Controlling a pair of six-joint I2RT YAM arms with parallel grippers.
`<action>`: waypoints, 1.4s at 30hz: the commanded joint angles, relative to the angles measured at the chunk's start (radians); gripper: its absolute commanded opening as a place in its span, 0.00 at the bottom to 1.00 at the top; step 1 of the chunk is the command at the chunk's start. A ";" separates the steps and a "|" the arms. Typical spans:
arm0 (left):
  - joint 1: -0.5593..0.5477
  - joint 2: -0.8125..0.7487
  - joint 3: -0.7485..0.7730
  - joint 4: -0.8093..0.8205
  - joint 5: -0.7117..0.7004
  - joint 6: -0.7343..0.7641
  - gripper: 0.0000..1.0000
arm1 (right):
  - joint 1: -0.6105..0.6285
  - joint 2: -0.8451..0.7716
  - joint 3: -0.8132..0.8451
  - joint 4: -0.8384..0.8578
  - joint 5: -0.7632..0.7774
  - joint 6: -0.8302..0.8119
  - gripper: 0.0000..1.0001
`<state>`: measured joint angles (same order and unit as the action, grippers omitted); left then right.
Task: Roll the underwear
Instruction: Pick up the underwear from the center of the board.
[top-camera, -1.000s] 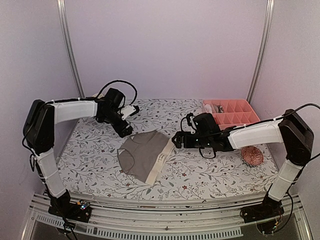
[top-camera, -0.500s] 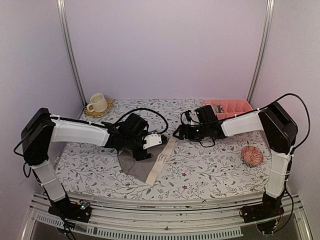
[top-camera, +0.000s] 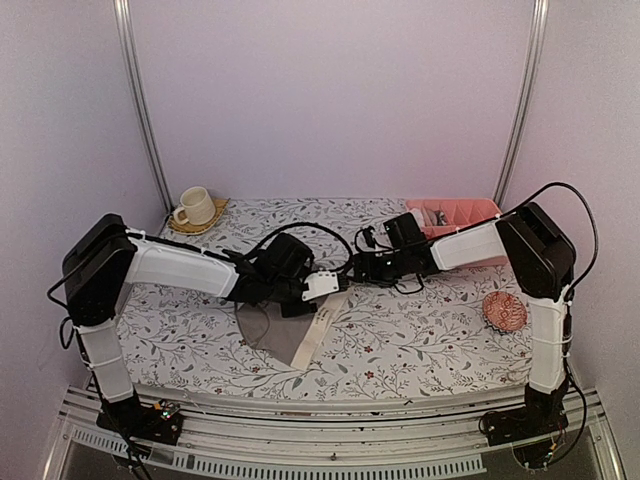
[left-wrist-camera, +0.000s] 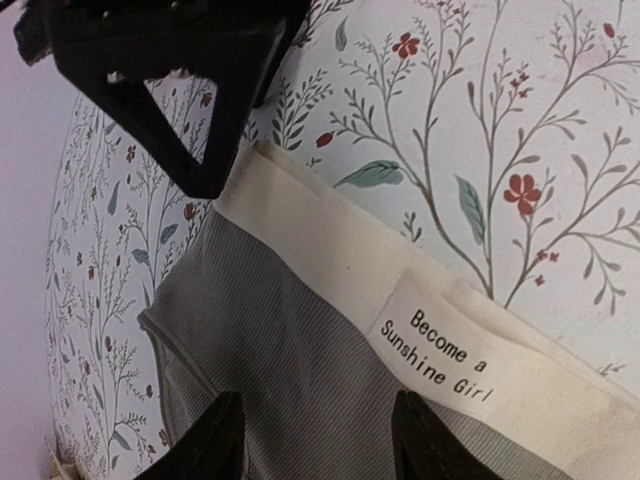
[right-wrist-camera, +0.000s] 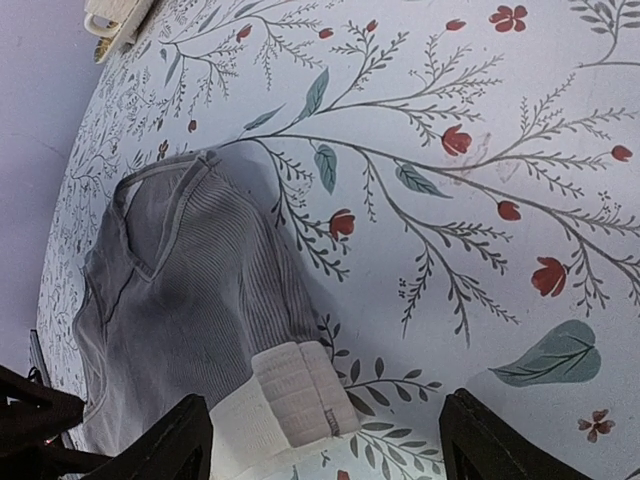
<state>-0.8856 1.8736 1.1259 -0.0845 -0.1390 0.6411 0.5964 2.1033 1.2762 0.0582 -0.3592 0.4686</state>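
The taupe underwear (top-camera: 268, 332) lies flat in the middle of the table, its cream waistband (top-camera: 318, 328) along the right side. My left gripper (top-camera: 305, 300) hangs over its far part, jaws apart above the ribbed cloth (left-wrist-camera: 280, 340) beside the printed label (left-wrist-camera: 447, 357). Nothing is pinched between its fingertips (left-wrist-camera: 215, 440). My right gripper (top-camera: 352, 268) is open wide at the waistband's far end, straddling the folded cream corner (right-wrist-camera: 300, 400) of the underwear (right-wrist-camera: 190, 290). The two grippers (left-wrist-camera: 320, 450) (right-wrist-camera: 335, 445) are close together.
A cream cup (top-camera: 194, 207) on a saucer stands at the back left. A pink divided tray (top-camera: 455, 212) sits at the back right behind the right arm. A round pink knitted ball (top-camera: 505, 311) lies near the right edge. The tablecloth (top-camera: 400, 340) has a floral print.
The left arm swung from the back left onto the underwear and its jaws narrowed. The right gripper came down at the waistband's far end. The underwear has stayed put.
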 joint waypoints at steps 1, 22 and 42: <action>-0.046 0.051 0.032 0.029 0.021 0.001 0.49 | -0.010 0.035 0.035 -0.013 -0.042 -0.018 0.79; -0.055 0.106 -0.020 0.030 -0.006 -0.006 0.36 | -0.009 0.098 0.059 0.011 -0.120 -0.030 0.73; -0.055 0.112 -0.014 -0.013 0.016 -0.043 0.36 | 0.046 0.112 0.122 -0.104 -0.034 -0.140 0.28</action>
<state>-0.9321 1.9804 1.1194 -0.0154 -0.1474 0.6128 0.6220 2.1838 1.3655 0.0284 -0.4431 0.3653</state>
